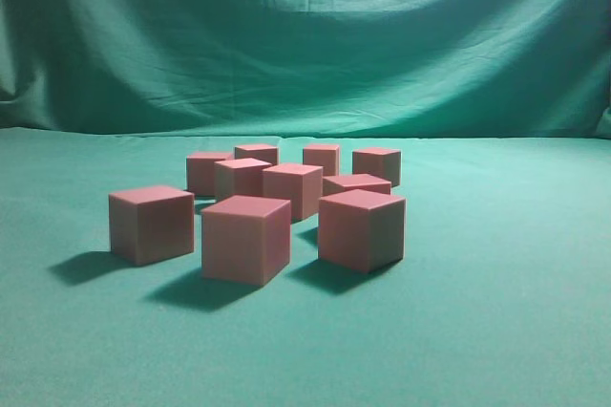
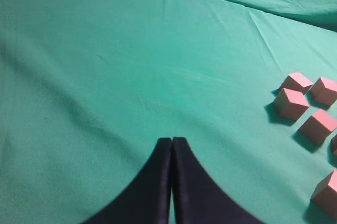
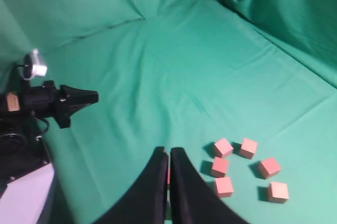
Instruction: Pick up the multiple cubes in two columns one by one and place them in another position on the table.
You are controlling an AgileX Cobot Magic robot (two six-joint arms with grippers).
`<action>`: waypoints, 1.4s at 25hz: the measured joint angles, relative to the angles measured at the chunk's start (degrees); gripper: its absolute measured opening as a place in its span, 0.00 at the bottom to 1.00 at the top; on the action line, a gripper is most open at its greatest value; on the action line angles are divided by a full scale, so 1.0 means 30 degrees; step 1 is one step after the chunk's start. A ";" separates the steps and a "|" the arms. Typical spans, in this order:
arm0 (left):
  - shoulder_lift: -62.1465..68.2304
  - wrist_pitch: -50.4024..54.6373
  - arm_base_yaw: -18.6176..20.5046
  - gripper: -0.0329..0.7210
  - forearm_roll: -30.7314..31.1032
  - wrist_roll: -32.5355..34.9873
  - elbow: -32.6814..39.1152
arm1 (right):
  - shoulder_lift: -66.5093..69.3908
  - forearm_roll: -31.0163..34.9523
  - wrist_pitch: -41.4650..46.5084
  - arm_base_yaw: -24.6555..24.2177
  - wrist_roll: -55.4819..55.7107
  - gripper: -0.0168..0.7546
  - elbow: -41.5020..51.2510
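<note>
Your table fills every view, its teal-green cloth lightly creased, with the wrinkled green curtain hanging behind it. The other arm shows at the left edge of the right wrist view, raised clear of the cloth. You have the left gripper above bare cloth, fingers pressed together, nothing between them; the blocks lie well to its right. The right gripper is likewise closed and empty, high above the table, with blocks below and to its right. The cubes sit in a loose cluster near the table's middle, ten countable in the exterior view, all resting on the cloth, several turned at different angles.
</note>
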 joint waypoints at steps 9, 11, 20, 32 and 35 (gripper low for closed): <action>0.0000 0.0000 0.0000 0.04 0.0000 0.0000 0.0000 | -0.5565 0.4214 -0.5012 0.0000 -0.2942 0.02 0.7772; 0.0000 0.0000 0.0000 0.04 0.0000 0.0000 0.0000 | -0.6663 0.4445 -0.5220 0.0000 -0.2946 0.02 0.9040; 0.0000 0.0000 0.0000 0.04 0.0000 0.0000 0.0000 | -0.8085 0.4771 -0.4977 0.0000 -0.2632 0.02 1.3744; 0.0000 0.0000 0.0000 0.04 0.0000 0.0000 0.0000 | -0.9659 0.4798 -0.7660 -0.2343 -0.2499 0.02 1.7123; 0.0000 0.0000 0.0000 0.04 0.0000 0.0000 0.0000 | -1.1082 0.4764 -0.9504 -0.4742 -0.2499 0.02 1.8576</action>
